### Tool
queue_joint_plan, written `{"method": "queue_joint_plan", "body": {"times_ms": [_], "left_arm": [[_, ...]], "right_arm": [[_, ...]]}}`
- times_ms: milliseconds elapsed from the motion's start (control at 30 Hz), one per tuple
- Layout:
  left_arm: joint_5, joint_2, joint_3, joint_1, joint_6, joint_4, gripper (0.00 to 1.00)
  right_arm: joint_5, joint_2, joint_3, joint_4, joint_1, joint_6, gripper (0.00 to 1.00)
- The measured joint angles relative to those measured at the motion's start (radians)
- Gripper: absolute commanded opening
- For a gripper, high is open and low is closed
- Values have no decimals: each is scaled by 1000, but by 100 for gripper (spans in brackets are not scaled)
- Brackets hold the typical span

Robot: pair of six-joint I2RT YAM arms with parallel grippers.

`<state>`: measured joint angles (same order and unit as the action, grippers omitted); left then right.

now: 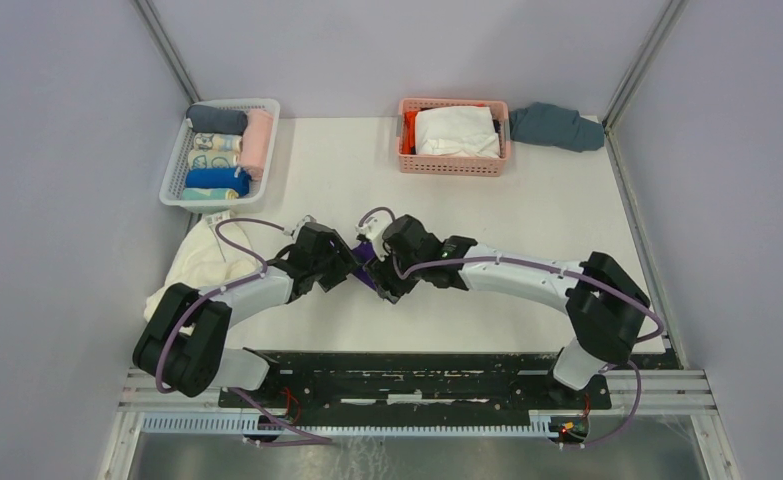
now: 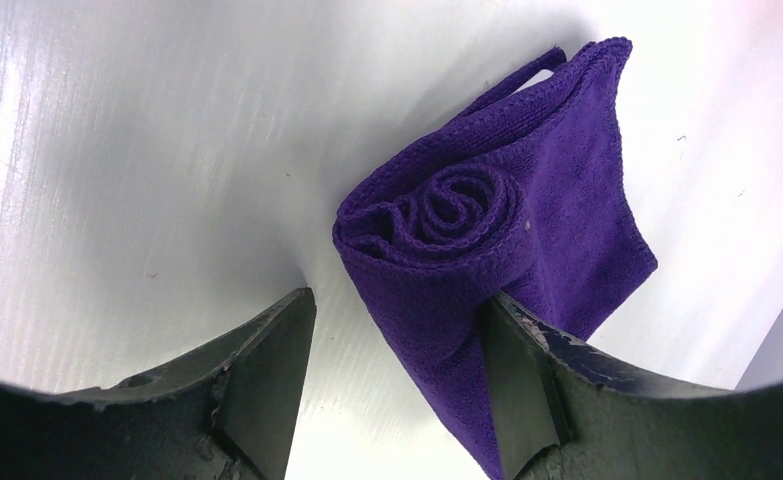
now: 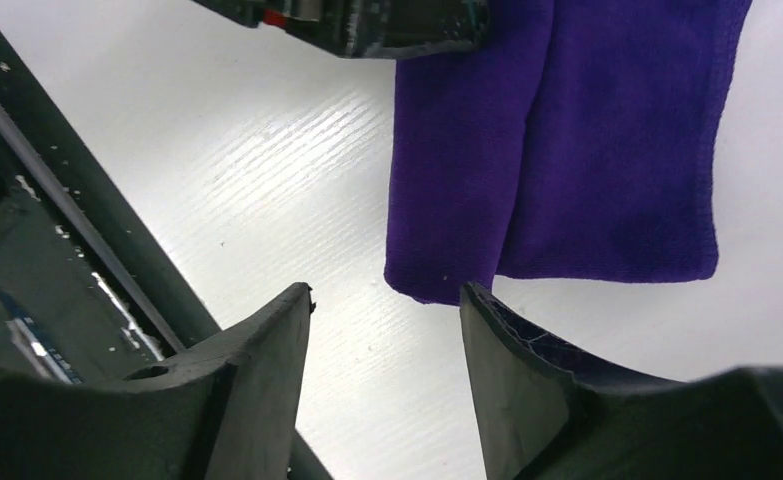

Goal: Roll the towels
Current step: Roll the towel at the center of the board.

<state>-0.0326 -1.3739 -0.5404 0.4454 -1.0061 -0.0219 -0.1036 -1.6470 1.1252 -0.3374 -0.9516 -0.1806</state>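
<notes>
Left wrist view: we log the purple towel (image 2: 487,230) at mid bench (image 2: 117,150), partly rolled, its spiral end inside the partly open left end effector (image 2: 397,300), while the right end effector (image 3: 385,290), also partly open and empty, hovers over the flat tail, likely to keep it taut.

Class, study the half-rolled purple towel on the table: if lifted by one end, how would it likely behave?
The purple towel is probably floppy: its unrolled part lies in soft folds, so it would droop. The spiral looks loose, so it may well unwind. Its fuzzy weave should grip rather than slip.
</notes>
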Motion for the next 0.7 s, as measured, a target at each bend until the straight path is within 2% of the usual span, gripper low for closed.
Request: {"method": "queue_joint_plan", "body": {"times_ms": [233, 467, 700], "left_arm": [[0, 0, 0, 0, 0, 0, 70], [0, 0, 0, 0, 0, 0, 71], [5, 0, -2, 0, 0, 1, 75]], "right_arm": [[145, -20, 10, 12, -77, 107, 65], [158, -140, 21, 53, -90, 167, 60], [189, -202, 31, 82, -92, 209, 59]]}}
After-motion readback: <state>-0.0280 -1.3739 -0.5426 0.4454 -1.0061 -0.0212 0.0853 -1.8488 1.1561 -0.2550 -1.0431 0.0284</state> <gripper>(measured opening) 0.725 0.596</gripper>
